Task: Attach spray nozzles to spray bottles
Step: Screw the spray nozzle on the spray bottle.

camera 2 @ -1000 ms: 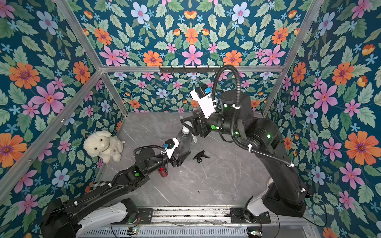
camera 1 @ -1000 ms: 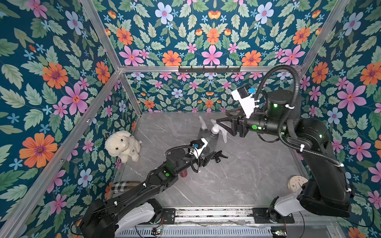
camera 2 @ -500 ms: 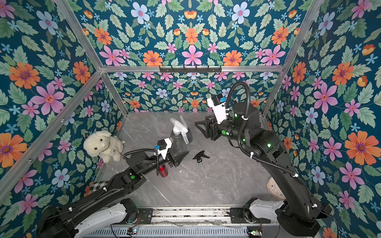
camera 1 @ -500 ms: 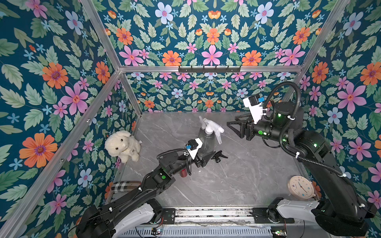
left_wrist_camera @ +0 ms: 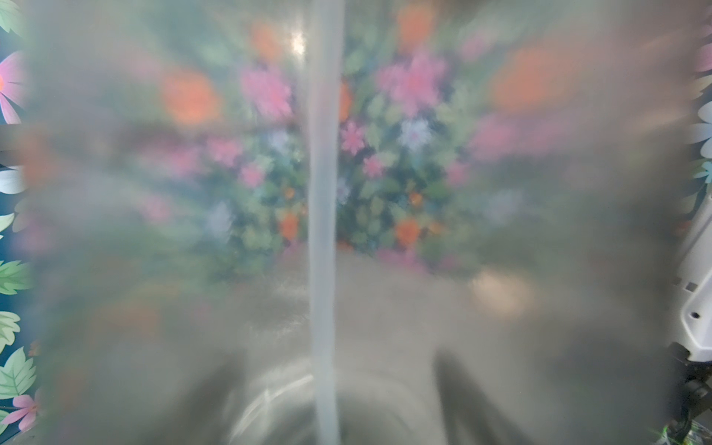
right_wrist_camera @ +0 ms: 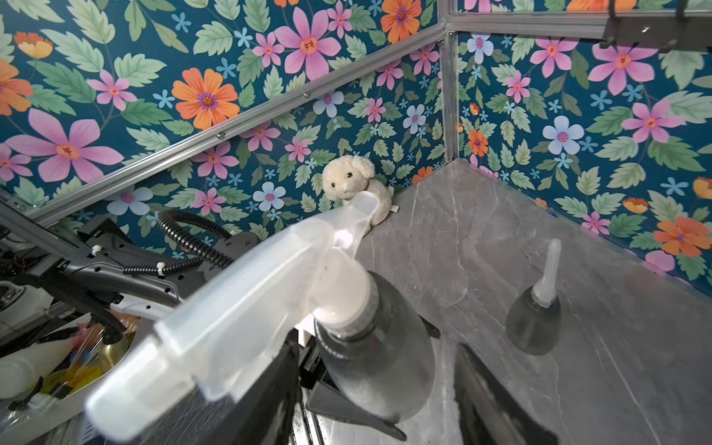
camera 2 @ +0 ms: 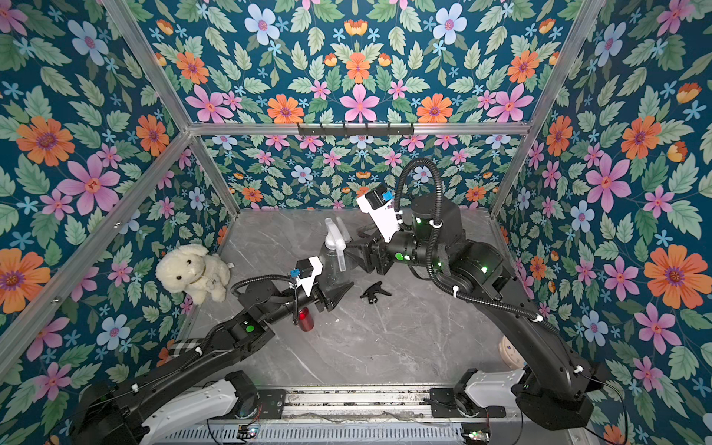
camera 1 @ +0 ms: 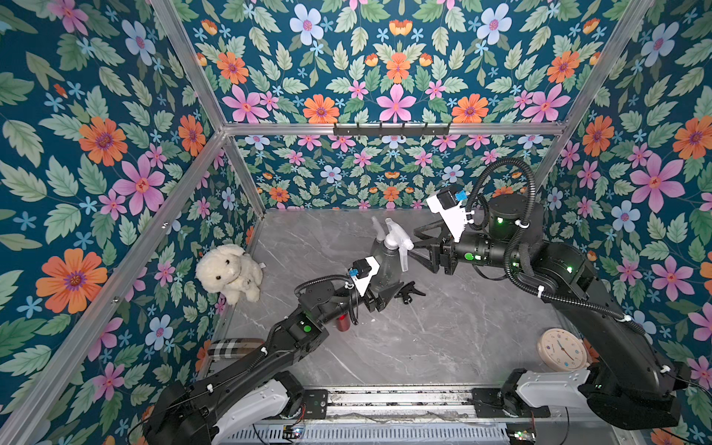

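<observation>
My left gripper (camera 1: 381, 288) is shut on the lower body of a smoky-grey spray bottle (camera 1: 385, 269), held upright above the table. In the left wrist view the bottle's wall (left_wrist_camera: 501, 231) fills the frame, with the dip tube (left_wrist_camera: 323, 192) down its middle. A whitish spray nozzle (camera 1: 397, 240) sits on the bottle's neck. My right gripper (camera 1: 415, 242) is open, its jaws just to the right of the nozzle (right_wrist_camera: 231, 319). A second grey bottle (right_wrist_camera: 533, 327) with a nozzle stands behind. A black nozzle (camera 1: 410, 293) lies on the table. The red bottle (camera 1: 343, 321) stands under my left arm.
A cream plush dog (camera 1: 229, 271) sits at the left wall. A round clock (camera 1: 560, 348) lies at the front right beside the right arm's base. A plaid item (camera 1: 231, 345) lies at the front left. A hook rail (camera 1: 391, 129) hangs on the back wall.
The right gripper, at the nozzle a second ago, drew back to the right and has now returned close to the nozzle. The left gripper has kept hold of the bottle.
</observation>
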You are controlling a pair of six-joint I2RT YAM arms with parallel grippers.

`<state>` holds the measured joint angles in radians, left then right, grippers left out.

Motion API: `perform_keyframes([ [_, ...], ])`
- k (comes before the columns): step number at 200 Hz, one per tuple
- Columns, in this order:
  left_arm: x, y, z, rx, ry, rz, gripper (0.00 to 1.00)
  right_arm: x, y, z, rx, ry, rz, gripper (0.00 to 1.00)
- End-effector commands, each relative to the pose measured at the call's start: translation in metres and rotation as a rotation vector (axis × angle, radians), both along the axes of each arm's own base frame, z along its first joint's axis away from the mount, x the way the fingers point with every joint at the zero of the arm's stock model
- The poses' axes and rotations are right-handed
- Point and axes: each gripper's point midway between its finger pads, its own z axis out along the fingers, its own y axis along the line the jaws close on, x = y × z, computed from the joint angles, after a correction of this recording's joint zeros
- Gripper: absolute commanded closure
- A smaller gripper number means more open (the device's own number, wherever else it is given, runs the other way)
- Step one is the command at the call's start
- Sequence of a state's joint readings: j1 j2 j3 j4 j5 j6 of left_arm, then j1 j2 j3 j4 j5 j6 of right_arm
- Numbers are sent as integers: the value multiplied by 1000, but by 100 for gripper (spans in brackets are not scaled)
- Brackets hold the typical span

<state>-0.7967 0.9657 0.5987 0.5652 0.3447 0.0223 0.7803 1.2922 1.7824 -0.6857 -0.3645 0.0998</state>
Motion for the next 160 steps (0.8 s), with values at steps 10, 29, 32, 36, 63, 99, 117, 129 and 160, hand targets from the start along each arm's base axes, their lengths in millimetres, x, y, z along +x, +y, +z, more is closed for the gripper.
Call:
perform_keyframes([
  [10, -7, -3, 13, -30, -26, -51, 100, -7, 11, 3, -1, -57, 73, 33],
  [29, -11, -4, 13, -25, -23, -81, 100, -8, 10, 6, -2, -83, 79, 33],
  [32, -13, -5, 13, -25, -22, -90, 100, -9, 10, 7, -1, -91, 88, 34],
  [36, -14, -4, 13, -25, -22, -97, 100, -12, 10, 8, -1, -99, 101, 34],
  [63, -25, -3, 18, -50, -23, -178, 100, -31, 8, 14, 40, -148, 234, 35],
  [99, -36, -3, 24, -80, -16, -270, 100, -39, 3, 19, 86, -155, 331, 33],
  [117, -43, -5, 26, -87, -15, -318, 100, -40, 6, 19, 91, -145, 366, 33],
  [129, -46, -6, 26, -90, -12, -342, 100, -39, 7, 20, 98, -146, 379, 34],
  [160, -52, -8, 27, -96, -8, -396, 100, -37, 11, 21, 102, -142, 415, 37],
])
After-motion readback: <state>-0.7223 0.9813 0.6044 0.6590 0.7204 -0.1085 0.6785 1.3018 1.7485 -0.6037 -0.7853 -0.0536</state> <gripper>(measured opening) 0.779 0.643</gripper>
